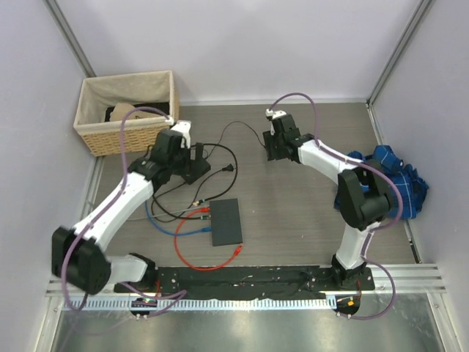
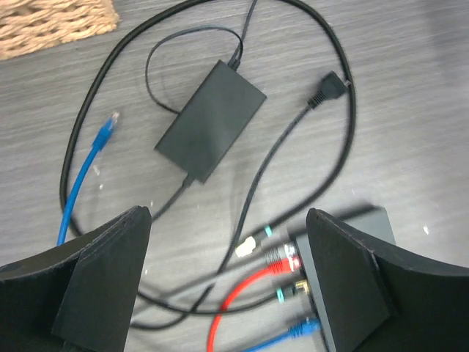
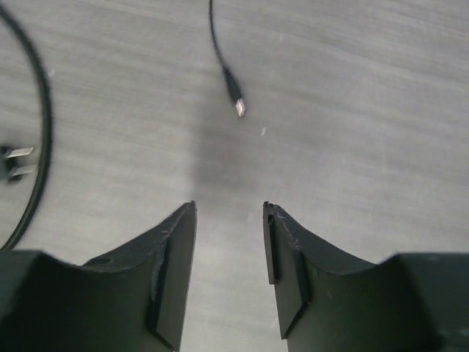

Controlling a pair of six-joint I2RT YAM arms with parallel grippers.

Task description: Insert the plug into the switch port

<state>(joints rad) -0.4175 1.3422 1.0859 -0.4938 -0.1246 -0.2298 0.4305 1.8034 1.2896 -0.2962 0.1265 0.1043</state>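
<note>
My right wrist view shows the plug [image 3: 236,103], lying just ahead of my right gripper [image 3: 229,207], whose jaws stand narrowly apart, holding nothing. The overhead view shows the switch [image 1: 226,221] well apart, nearer my wide, empty left gripper [image 2: 227,216].

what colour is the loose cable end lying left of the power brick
The cable is blue, best seen in the left wrist view.

bright, even light; soft shadow on the tabletop [image 3: 352,110] before the right gripper [image 3: 229,213]; in the left wrist view the nearest cables [image 2: 242,291] are blurred.
</note>
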